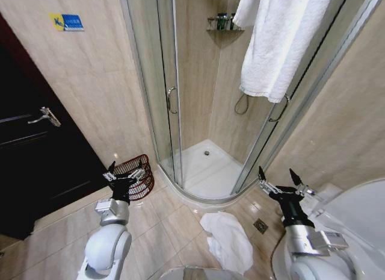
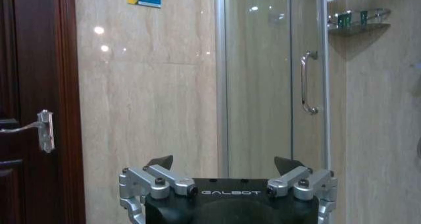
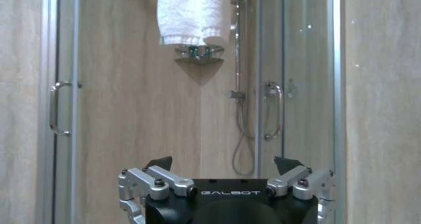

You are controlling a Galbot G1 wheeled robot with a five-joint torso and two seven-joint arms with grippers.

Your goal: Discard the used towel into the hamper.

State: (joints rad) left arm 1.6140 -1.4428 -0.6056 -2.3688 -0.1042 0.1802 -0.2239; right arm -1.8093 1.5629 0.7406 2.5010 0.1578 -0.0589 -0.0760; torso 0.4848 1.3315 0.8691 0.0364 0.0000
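A crumpled white towel (image 1: 227,239) lies on the tiled floor in front of the shower, between my two arms. The hamper (image 1: 144,185), a dark red-brown wire basket, stands against the wall left of the shower door. My left gripper (image 1: 127,167) is raised in front of the hamper, fingers open and empty, partly hiding it. In the left wrist view this gripper (image 2: 224,162) points at the wall. To the right of the towel, my right gripper (image 1: 278,173) is raised and open; the right wrist view has it (image 3: 224,161) facing the shower.
A second white towel (image 1: 277,39) hangs over the glass shower enclosure (image 1: 174,99). A dark door (image 1: 36,153) with a lever handle is at the left. A white toilet (image 1: 361,220) sits at the lower right, and a floor drain (image 1: 260,226) is near the towel.
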